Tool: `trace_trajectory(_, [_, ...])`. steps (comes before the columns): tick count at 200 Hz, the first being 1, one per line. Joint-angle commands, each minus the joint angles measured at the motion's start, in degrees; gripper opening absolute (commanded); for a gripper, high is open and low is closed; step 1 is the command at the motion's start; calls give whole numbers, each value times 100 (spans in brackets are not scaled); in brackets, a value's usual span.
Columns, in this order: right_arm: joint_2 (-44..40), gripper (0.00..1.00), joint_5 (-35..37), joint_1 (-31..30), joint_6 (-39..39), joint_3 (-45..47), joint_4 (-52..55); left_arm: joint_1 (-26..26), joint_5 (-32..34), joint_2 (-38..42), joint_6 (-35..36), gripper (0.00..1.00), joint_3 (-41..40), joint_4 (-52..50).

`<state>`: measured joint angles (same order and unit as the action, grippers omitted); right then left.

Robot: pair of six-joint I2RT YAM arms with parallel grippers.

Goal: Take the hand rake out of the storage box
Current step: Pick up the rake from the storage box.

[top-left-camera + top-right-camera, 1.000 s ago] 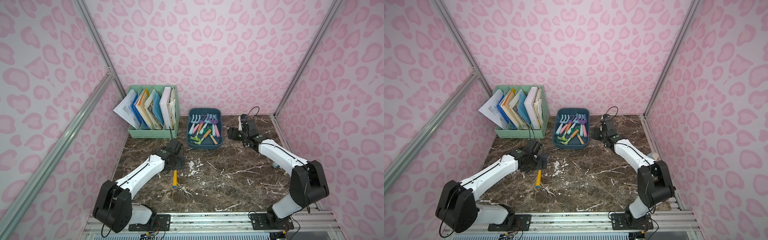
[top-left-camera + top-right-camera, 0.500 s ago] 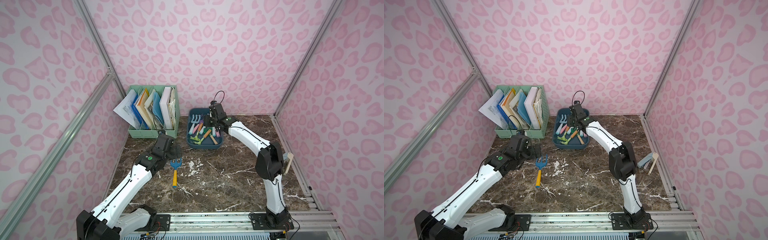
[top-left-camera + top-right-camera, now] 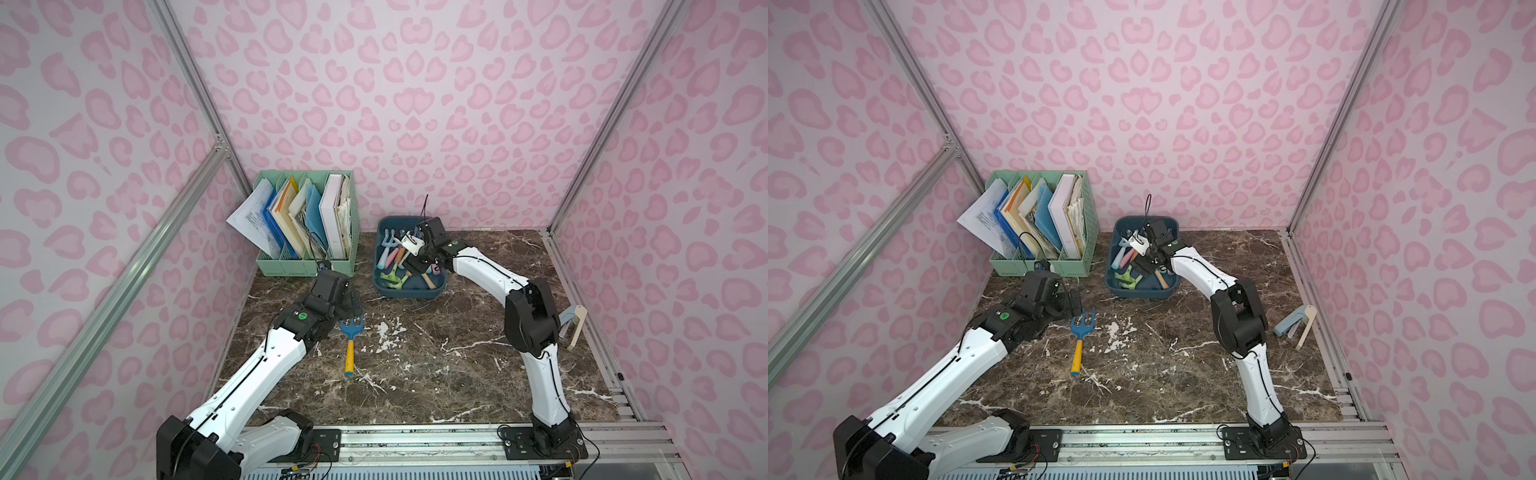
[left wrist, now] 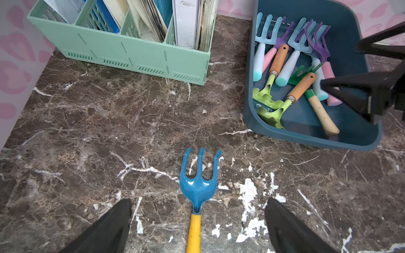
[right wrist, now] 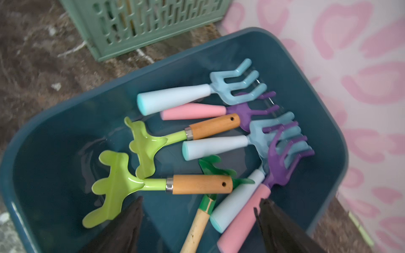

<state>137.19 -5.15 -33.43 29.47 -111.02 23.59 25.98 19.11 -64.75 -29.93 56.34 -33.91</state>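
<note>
The storage box is a shallow dark teal tray at the back of the marble table, and several hand rakes lie in it. My right gripper hangs open just above them. Its fingers straddle a dark green rake with a pale wooden handle, a pale blue handle and a pink handle, gripping none. A blue hand rake with a yellow handle lies on the table outside the box. My left gripper stands open over its neck, not touching it.
A mint-green file rack full of papers stands left of the box against the back wall. A grey-blue and beige stapler-like thing lies at the table's right edge. Pink patterned walls with aluminium posts close in three sides.
My right arm swung from the box's right side to over the box, and the gripper now hangs open above the handles. My left gripper drew back, uncovering the blue rake on the table.
</note>
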Motion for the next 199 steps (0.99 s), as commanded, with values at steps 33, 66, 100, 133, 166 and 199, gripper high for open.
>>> trace_trajectory(33, [721, 88, -1155, 453, 1261, -1601, 809, -5, 68, -7, 75, 99, -22, 159])
trace_trajectory(66, [627, 85, -751, 364, 2441, -1121, 628, -1, 115, -2, 102, 99, -46, 181])
trace_trajectory(100, [190, 79, -1078, 463, 4074, -254, -51, -5, 188, 22, 110, 98, -70, 191])
trace_trajectory(133, [283, 60, -1031, 434, 4701, -201, -360, -5, 241, 6, 128, 99, -83, 191])
trace_trajectory(166, [448, 55, -1018, 421, 5443, -92, -356, -5, 266, 6, 154, 99, -92, 207])
trace_trajectory(199, [569, 49, -902, 442, 5949, -187, -150, -5, 303, -11, 172, 98, -110, 222])
